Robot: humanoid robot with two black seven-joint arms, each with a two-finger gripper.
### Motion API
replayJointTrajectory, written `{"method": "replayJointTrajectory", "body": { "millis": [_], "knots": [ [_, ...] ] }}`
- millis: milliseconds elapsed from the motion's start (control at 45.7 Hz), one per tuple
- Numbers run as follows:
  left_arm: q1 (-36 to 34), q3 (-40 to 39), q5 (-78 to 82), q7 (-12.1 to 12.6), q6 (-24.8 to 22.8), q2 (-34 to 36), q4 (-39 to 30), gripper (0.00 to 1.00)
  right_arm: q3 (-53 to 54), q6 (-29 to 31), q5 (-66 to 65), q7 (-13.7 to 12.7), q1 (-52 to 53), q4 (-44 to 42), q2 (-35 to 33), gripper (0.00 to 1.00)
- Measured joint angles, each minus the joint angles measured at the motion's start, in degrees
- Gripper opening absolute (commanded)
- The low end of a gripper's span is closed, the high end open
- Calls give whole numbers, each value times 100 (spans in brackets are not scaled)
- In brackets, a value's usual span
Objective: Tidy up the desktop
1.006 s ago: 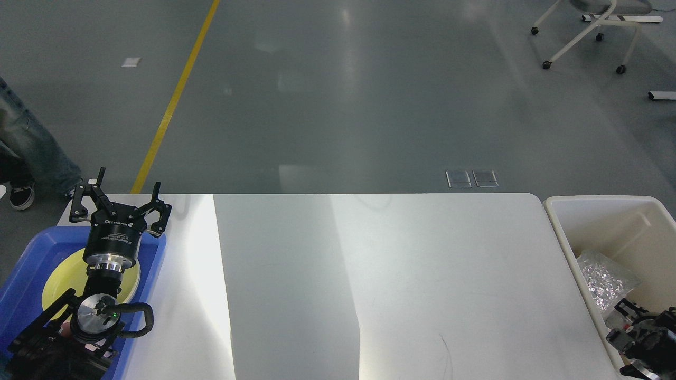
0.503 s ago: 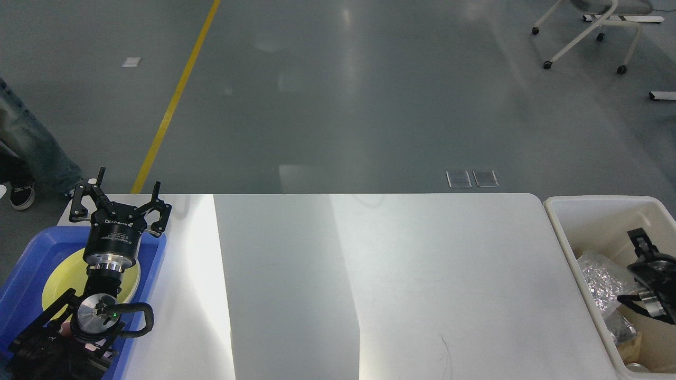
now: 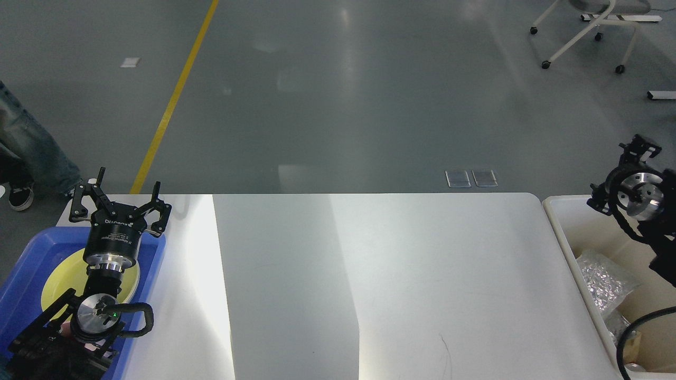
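The desktop (image 3: 422,274) is a wide white tabletop with rounded corners, and nothing lies on its middle. My left gripper (image 3: 125,191) hangs over the far end of the blue tray at the table's left; its fingers (image 3: 98,182) are spread, open and empty. My right arm is raised above the far rim of the cream bin at the right. Its gripper (image 3: 639,147) is small and dark, so I cannot tell its fingers apart.
A blue tray (image 3: 21,274) at the left front holds a yellow plate (image 3: 55,287). A cream bin (image 3: 561,217) beside the table's right edge holds crumpled clear plastic (image 3: 602,279). A person's leg (image 3: 31,153) stands at far left. A wheeled chair (image 3: 586,31) is far right.
My right arm has risen out of the cream bin to above its far rim. The left arm has not moved.
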Motion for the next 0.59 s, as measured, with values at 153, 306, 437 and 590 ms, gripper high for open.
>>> {"method": "replayJointTrajectory", "body": {
  "millis": [153,306,437,590],
  "knots": [
    [2,6,0,0,0,0,0,97,1476,84,-77,150,-926,1388,-14,100],
    [4,8,0,0,0,0,0,97,2248,613,-513,1042,-1775,2393,20,100],
    [5,8,0,0,0,0,0,97,2347,1479,-689,2200,-2311,2605,50,100],
    [4,6,0,0,0,0,0,97,2351,1986,-969,3064,-2863,2624,306,100]
  ]
}}
